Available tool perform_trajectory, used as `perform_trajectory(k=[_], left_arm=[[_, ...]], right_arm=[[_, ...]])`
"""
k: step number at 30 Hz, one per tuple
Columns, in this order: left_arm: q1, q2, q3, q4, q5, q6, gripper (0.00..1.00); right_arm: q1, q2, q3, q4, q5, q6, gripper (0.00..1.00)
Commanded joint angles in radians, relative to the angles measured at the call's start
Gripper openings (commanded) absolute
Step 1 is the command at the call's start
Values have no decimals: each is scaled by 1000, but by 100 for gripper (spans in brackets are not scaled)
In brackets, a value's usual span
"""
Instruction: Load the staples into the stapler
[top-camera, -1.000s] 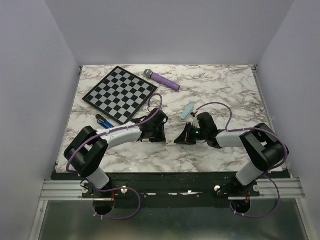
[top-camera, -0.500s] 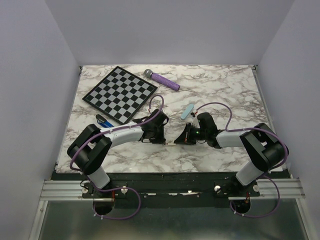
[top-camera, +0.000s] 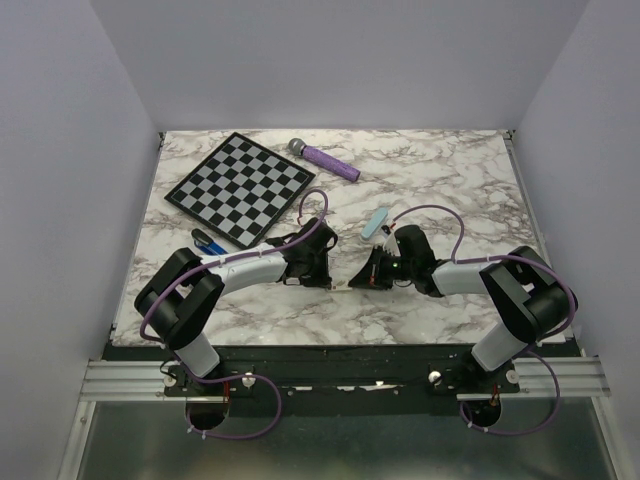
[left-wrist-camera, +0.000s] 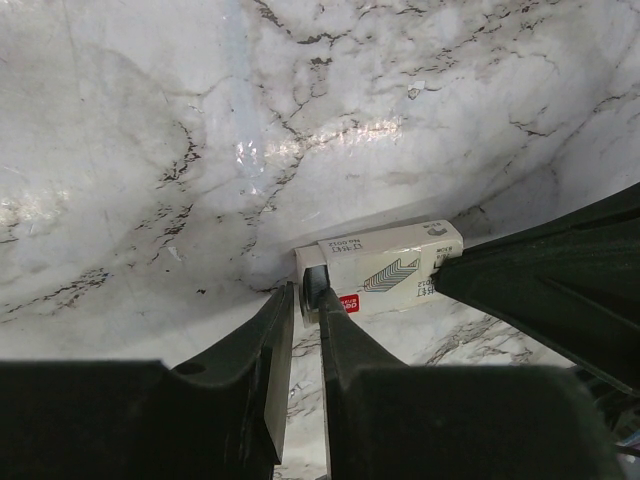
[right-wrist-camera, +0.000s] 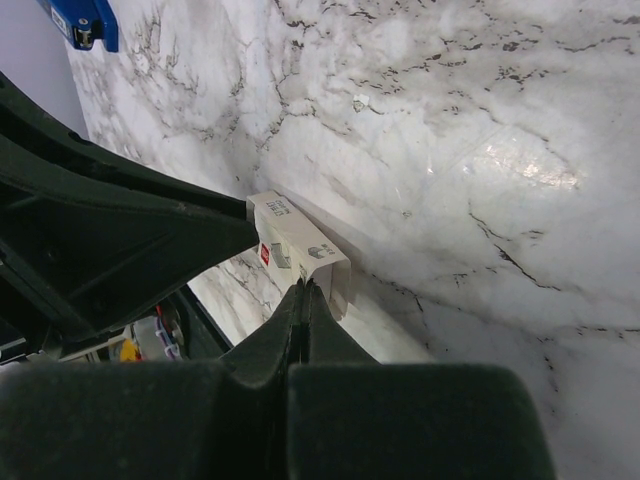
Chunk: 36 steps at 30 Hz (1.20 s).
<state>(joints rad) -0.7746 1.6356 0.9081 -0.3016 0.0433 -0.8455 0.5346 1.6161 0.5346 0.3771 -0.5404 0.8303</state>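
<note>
Sitting between the two arms is the staple box (left-wrist-camera: 385, 270), off the near right corner of the chessboard (top-camera: 240, 188), and this is a delicate spot. The right gripper (right-wrist-camera: 305, 290) has its jaws pressed together on the thin edge of the box's end. The left gripper (left-wrist-camera: 305, 300) shows a narrow gap, tips right at the opposite, open end, and I cannot tell whether it has hold of anything. The danger, as I read it, is a tug-of-war. If the two arms pull out of line, that slim cardboard pinch could slip or tear and staples could scatter over the table (top-camera: 450, 180). A squeeze too hard on the left could crush the opening, or snap the strip inside. The stapler (top-camera: 208, 242) lies just off the chessboard's near left edge, well apart from both grippers, so anything pulled free has a long carry ahead. The count: one staple box, one stapler, one chessboard, one purple microphone (top-camera: 325, 158) past the board's far right side, one pale blue bar (top-camera: 376, 222) to the board's right, two grippers.
</note>
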Motion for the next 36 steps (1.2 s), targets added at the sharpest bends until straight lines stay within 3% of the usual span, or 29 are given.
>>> perform_trajectory(k=[1,36], left_arm=[[-8,-11,9,-2,6,0,24],[1,-10,-6,-25,-16,8,22]], right_arm=[[-7,7,-12,36,-23,0,1],[-12,10,-18,37,-23,-5,1]])
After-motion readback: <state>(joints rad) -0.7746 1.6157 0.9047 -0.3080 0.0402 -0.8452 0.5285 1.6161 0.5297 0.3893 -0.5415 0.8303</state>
